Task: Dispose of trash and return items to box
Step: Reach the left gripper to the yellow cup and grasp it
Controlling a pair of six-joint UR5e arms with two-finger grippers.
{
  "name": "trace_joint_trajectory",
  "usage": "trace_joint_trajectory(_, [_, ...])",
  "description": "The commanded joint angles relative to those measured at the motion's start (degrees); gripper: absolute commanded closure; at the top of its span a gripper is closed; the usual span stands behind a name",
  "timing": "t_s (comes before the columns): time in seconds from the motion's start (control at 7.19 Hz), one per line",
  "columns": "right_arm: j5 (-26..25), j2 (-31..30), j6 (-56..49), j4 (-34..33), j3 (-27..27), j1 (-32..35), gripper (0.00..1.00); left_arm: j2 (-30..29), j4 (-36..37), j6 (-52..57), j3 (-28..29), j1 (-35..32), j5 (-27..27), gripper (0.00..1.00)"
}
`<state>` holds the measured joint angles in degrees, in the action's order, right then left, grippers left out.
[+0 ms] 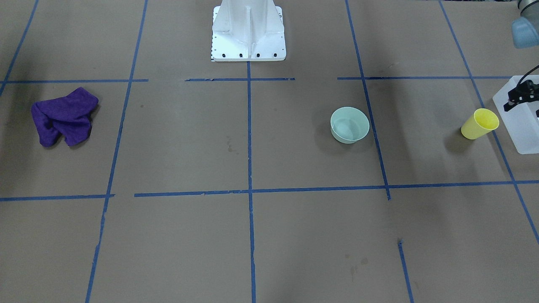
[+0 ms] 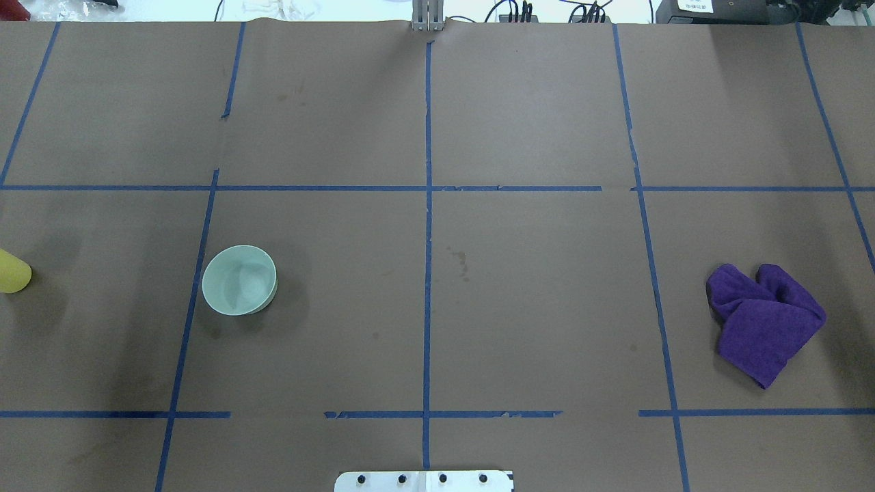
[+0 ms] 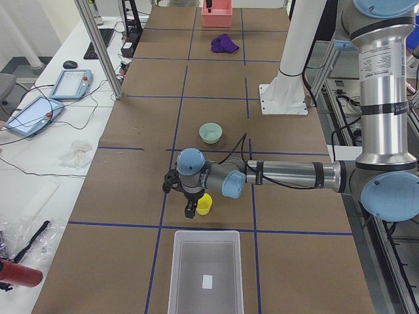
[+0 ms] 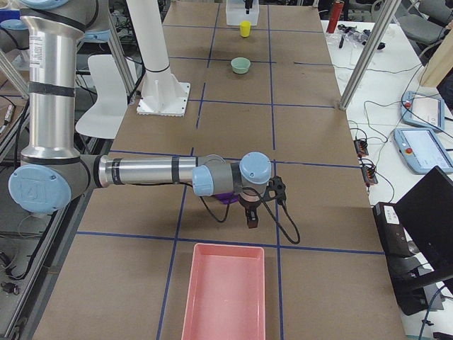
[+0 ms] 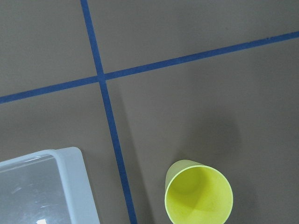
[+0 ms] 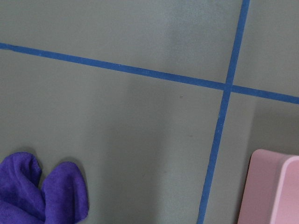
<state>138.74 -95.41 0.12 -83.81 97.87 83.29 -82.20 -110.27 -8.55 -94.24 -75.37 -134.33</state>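
Observation:
The yellow cup [image 1: 480, 123] stands upright on the brown table beside the translucent box [image 1: 522, 126]. It also shows in the left wrist view [image 5: 198, 195], with the box corner [image 5: 46, 186] to its left. The mint-green bowl [image 1: 349, 124] sits upright near the middle. My left gripper [image 3: 190, 209] hangs just beside the cup [image 3: 204, 205], well above the table. Only its black edge [image 1: 520, 96] shows in the front view, and I cannot tell whether it is open. My right gripper [image 4: 250, 218] hovers next to a purple cloth [image 4: 225, 199]. I cannot tell its state.
The purple cloth [image 1: 63, 115] lies crumpled at the table's far side from the box. A pink bin [image 4: 223, 290] stands at that end, and its corner [image 6: 273, 191] shows in the right wrist view. The white pedestal base [image 1: 247, 31] stands at the robot's edge.

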Motion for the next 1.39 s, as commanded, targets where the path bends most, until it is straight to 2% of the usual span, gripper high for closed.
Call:
trace_joint_trajectory(0.0, [0.12, -0.04, 0.32, 0.22, -0.58, -0.32, 0.0, 0.02, -6.01, -1.82, 4.24, 2.07, 1.0, 0.0])
trace_joint_trajectory(0.56, [2.41, -0.04, 0.23, 0.14, -2.34, -0.41, 0.0, -0.41, -6.1, -1.82, 6.17, 6.11, 0.91, 0.0])
trace_joint_trajectory(0.7, [2.67, -0.04, 0.23, 0.13, -2.51, -0.41, 0.0, -0.5, -6.1, -1.82, 6.26, 7.6, 0.91, 0.08])
trace_joint_trajectory(0.83, [2.85, -0.04, 0.23, 0.13, -2.51, -0.41, 0.0, -0.77, -6.28, -1.82, 6.7, 8.48, 0.91, 0.36])
trace_joint_trajectory(0.97, [2.85, -0.04, 0.23, 0.13, -2.51, -0.41, 0.0, -0.94, -6.19, -1.82, 6.88, 8.84, 0.99, 0.74])
trace_joint_trajectory(1.11, [2.85, -0.04, 0.32, 0.13, -2.51, -0.41, 0.0, -1.38, -6.02, -1.82, 6.88, 9.36, 1.0, 1.0])
trace_joint_trajectory(1.25, [2.85, -0.04, 0.32, 0.13, -2.51, -0.41, 0.0, -1.38, -6.01, -2.0, 6.36, 9.28, 1.0, 1.0])
